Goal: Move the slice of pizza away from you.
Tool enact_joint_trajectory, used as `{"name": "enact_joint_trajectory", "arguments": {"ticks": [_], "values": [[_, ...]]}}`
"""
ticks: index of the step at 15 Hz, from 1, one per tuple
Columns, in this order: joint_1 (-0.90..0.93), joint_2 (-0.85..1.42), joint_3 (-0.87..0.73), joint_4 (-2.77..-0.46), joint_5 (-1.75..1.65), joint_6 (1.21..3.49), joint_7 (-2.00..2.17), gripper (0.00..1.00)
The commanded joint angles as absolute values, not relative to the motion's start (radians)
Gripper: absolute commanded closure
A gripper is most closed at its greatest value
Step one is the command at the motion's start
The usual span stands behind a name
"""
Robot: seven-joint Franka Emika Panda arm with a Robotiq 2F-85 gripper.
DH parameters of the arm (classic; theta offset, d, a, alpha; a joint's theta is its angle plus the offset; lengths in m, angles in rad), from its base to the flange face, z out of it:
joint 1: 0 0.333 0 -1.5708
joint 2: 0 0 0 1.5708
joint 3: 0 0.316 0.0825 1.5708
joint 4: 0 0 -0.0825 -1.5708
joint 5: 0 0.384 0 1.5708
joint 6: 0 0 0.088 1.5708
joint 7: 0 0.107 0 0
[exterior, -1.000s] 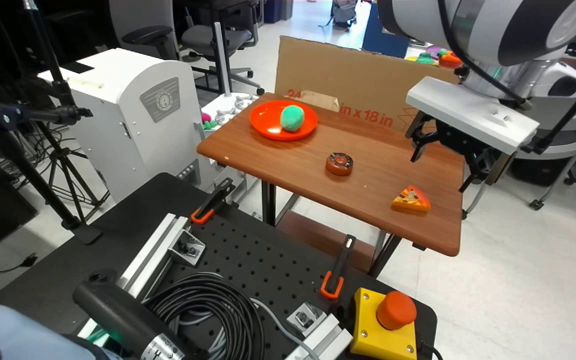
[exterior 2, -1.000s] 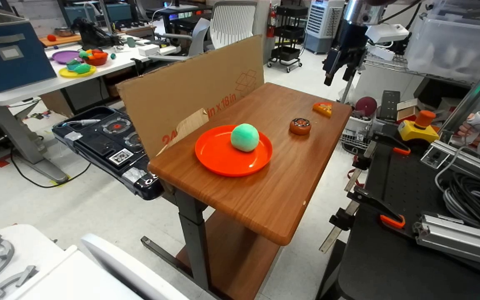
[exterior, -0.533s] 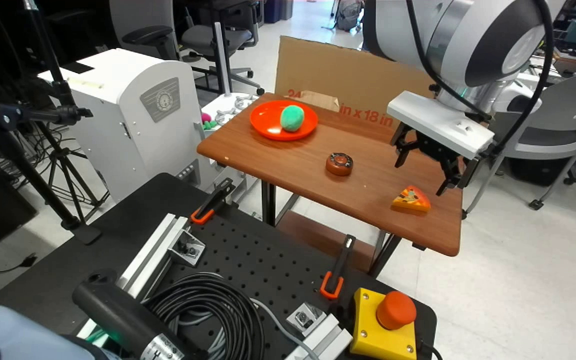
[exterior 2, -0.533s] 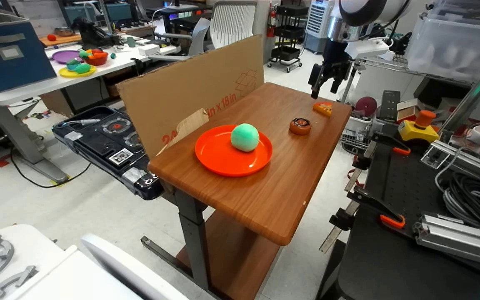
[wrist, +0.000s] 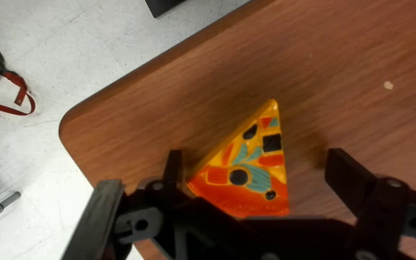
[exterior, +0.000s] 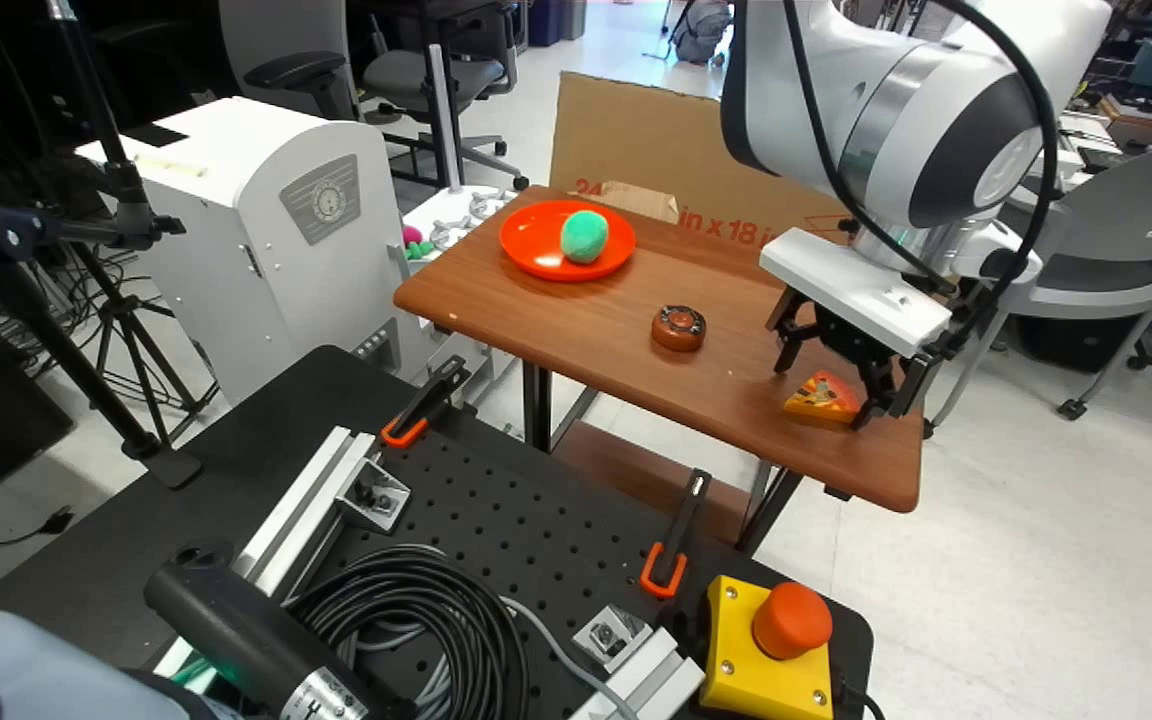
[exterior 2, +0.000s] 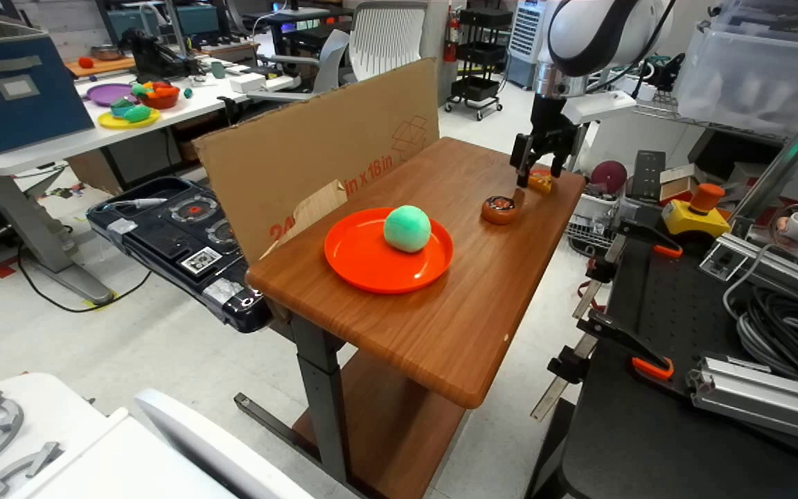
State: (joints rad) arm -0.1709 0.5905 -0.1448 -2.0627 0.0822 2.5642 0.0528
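The slice of pizza (wrist: 248,173) lies on the brown table (wrist: 139,119) between 2 spread fingers (wrist: 349,177) of the gripper (wrist: 254,157)

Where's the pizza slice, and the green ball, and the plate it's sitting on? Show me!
Pizza slice (wrist: 247,169), wrist view: middle of its patterned top.
Green ball (exterior: 584,237), in an exterior view: middle of its visible side.
Orange plate (exterior 2: 370,262), in an exterior view: bare inside, beside the ball.

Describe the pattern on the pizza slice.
The pizza slice has black, red and teal shapes on yellow-orange, clearest in the wrist view.
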Motion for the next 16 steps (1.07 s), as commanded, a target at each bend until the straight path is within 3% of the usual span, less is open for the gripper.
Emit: {"name": "enact_joint_trajectory", "arguments": {"ticks": [1,5,16], "values": [[-0.151,0.613,-0.160,-2.029,0.060,2.527,0.093,0.26],[-0.142,0.603,-0.165,-2.011,0.060,2.501,0.112,0.57],[-0.108,0.531,-0.095,-1.902,0.081,2.395,0.107,0.58]]}}
